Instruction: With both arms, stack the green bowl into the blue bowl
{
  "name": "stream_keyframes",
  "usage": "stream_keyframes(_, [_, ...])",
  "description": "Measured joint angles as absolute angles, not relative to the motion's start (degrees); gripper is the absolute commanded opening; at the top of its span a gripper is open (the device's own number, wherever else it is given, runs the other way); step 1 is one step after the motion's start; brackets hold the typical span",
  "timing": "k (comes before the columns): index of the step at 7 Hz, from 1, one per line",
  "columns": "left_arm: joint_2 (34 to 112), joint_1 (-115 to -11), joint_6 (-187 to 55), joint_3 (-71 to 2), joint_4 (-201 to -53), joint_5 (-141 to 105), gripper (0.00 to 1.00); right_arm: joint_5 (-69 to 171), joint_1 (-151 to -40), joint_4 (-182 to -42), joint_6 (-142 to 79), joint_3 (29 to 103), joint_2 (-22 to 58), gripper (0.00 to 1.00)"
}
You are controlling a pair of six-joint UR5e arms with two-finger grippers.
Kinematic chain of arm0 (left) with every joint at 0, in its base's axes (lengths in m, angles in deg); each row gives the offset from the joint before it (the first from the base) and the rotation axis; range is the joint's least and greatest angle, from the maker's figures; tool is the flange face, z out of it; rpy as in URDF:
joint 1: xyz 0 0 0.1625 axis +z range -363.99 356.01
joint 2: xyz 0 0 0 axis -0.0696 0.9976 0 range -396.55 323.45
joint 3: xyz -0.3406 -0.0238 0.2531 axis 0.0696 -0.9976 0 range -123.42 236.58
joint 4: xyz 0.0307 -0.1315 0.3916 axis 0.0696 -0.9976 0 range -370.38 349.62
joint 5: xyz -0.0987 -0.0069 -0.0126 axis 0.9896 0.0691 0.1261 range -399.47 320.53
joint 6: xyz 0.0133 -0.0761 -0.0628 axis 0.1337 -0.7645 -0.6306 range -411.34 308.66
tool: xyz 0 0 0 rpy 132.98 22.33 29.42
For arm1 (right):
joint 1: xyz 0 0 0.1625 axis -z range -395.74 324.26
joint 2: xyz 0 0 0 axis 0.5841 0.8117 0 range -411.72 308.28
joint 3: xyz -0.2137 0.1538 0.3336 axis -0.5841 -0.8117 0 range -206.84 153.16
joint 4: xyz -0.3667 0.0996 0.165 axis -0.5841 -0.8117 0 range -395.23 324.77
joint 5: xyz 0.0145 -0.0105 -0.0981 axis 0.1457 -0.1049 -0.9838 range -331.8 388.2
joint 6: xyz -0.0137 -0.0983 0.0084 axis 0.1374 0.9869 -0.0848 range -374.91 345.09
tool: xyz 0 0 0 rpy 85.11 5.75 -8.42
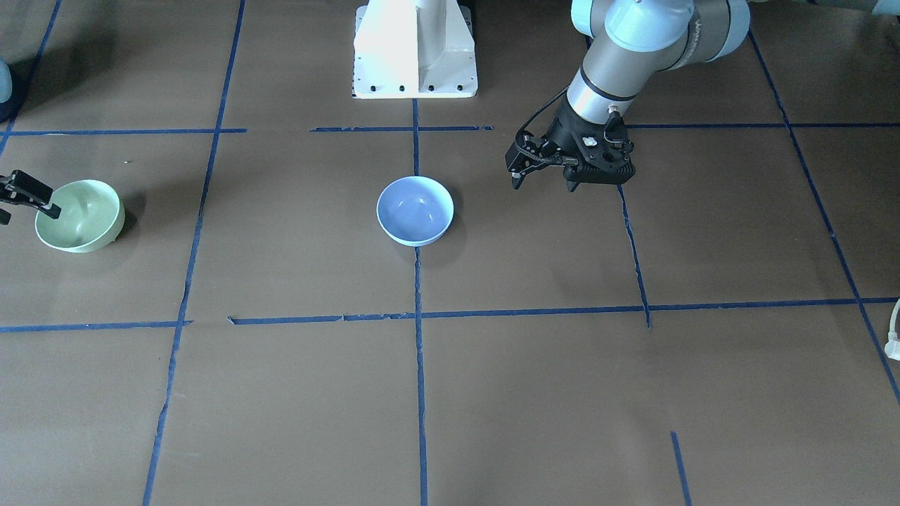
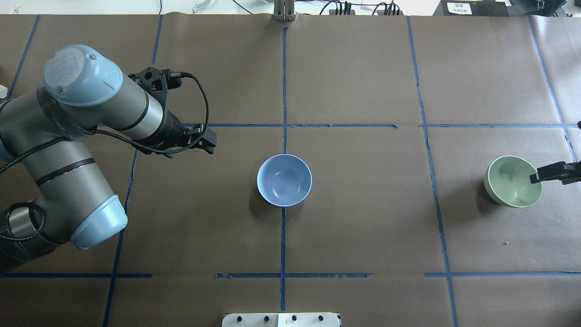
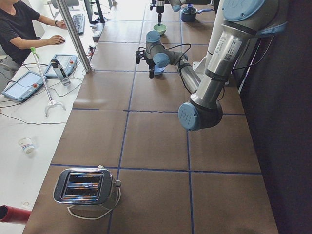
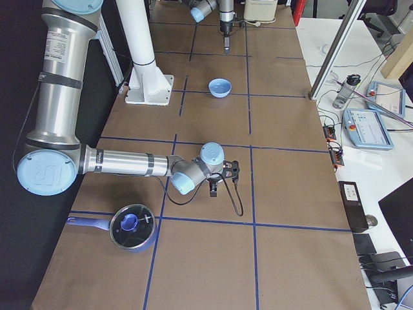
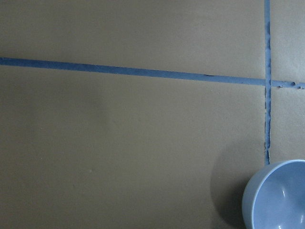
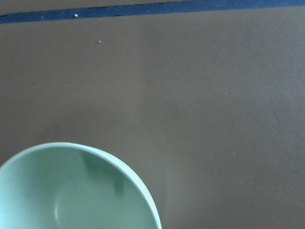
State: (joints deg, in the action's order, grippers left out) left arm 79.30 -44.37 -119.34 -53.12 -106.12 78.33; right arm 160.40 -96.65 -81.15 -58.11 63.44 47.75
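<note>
While right pincer (image 1: 30,214) hangs at green bowl (image 1: 81,216) | saucepan (image 4: 132,227) nearby | toaster (image 3: 85,186) far

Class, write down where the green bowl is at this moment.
In the overhead view, the green bowl is at the far right, well right of the blue bowl, with the right gripper at its rim.
</note>
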Motion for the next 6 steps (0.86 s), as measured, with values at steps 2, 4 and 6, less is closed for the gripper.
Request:
stream_keyframes(2, [78.2,-44.5,-119.3,-54.2,-106.1,78.4,1.0,160.3,-95.0,-81.1,-58.4,62.5,46.6,0.02])
stream_keyframes(4, [77.9,-44.7,-119.3,-54.8,-106.1,78.4,1.0,160.3,-94.2,-81.0,-58.7,62.6,46.4,0.0])
stream_keyframes(6, [76.2,-46.3,-117.6,-55.9,-105.9,79.4,1.0,160.4,-92.8,-81.1,-63.8,66.3,45.6,0.0])
